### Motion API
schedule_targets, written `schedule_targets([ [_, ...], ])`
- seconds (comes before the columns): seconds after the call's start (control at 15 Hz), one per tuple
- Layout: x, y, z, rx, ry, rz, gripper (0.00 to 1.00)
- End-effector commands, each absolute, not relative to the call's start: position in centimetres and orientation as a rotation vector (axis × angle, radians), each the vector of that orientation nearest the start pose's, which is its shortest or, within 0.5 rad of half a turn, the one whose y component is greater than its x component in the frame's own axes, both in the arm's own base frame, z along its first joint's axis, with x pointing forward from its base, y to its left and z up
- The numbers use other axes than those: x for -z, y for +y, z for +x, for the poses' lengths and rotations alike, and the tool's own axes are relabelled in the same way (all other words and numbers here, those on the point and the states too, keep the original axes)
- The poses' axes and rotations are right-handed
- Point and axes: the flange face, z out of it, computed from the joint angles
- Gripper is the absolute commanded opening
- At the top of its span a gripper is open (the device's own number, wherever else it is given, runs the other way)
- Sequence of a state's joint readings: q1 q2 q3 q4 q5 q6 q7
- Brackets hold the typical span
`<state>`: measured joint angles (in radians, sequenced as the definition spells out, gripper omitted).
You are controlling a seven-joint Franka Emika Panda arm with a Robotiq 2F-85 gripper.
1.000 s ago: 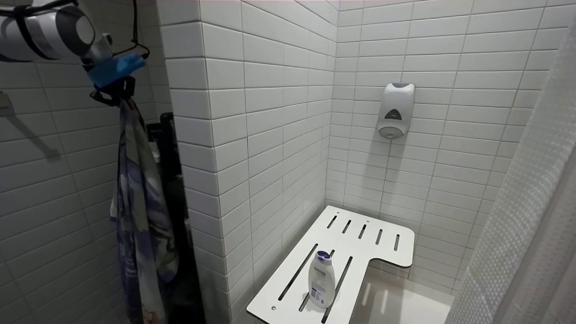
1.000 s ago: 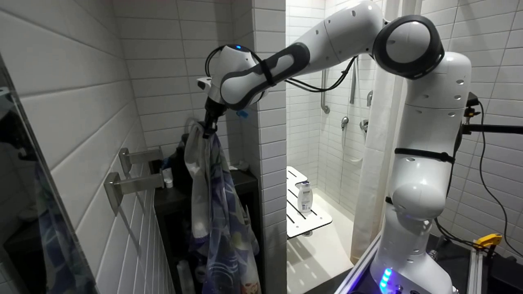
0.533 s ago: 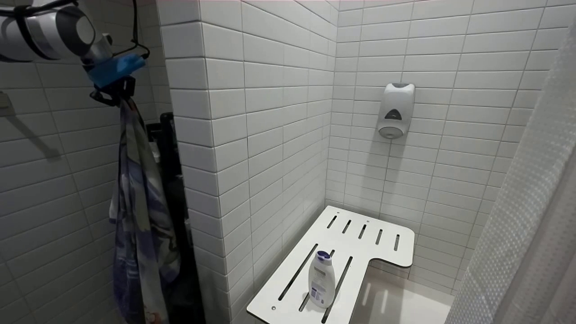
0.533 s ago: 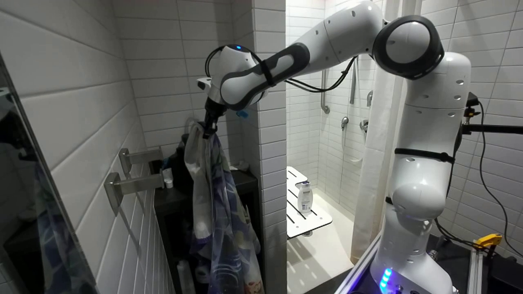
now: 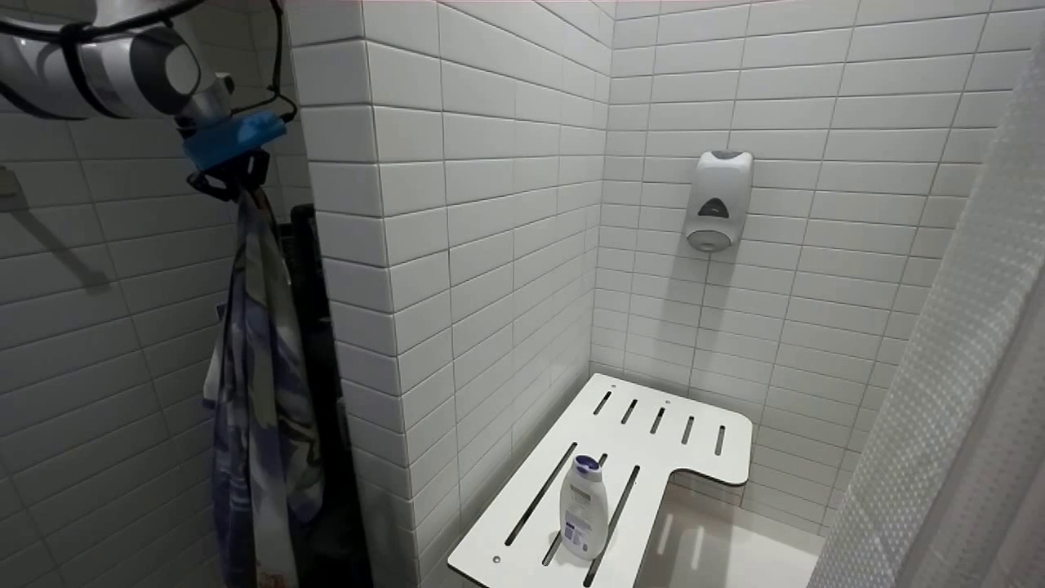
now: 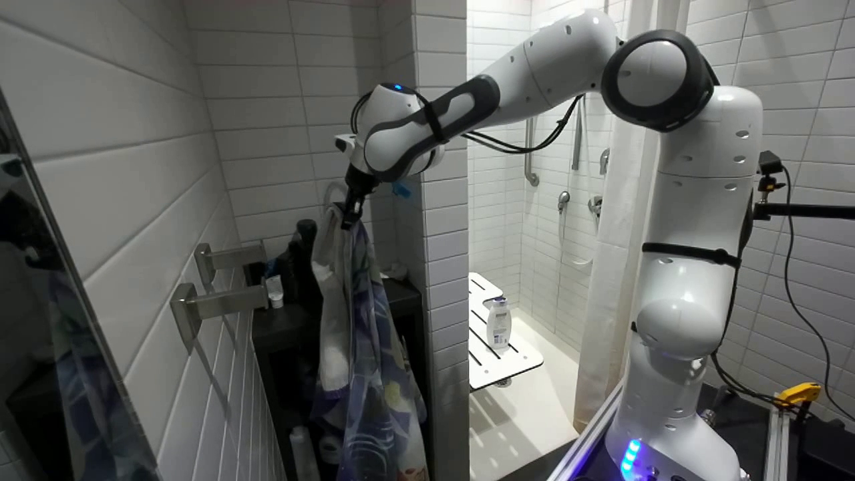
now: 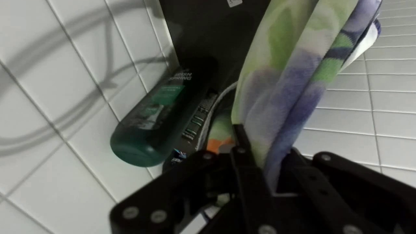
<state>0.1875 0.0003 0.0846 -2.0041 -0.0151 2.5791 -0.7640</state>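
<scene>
The printed cloth [image 7: 279,91] hangs in folds below the gripper [image 6: 349,219], which is clenched on the cloth's upper part. In an exterior view, the cloth hangs in front of the dark shelf unit [image 6: 284,327]. In the wrist view, a green bottle [image 7: 161,120] labelled Irish Spring is located beside the cloth. Well apart from these, a white bottle [image 5: 584,510] stands upright on the slotted bench [image 5: 624,445]; a dispenser [image 5: 720,188] is mounted on the tiled wall [image 5: 816,310] above.
</scene>
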Motion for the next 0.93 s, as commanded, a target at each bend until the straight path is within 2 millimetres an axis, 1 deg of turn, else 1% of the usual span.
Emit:
schedule_targets([
  [0.0, -52.5, 13.4, 59.8, 0.961, -1.479, -2.764, 0.03],
  [0.2, -51.5, 11.4, 60.8, 0.944, -1.418, -2.788, 0.03],
  [0.33, -50.7, 10.6, 61.3, 0.923, -1.423, -2.819, 0.03],
  [0.87, -44.6, 9.4, 64.0, 0.755, -1.52, -2.903, 0.03],
])
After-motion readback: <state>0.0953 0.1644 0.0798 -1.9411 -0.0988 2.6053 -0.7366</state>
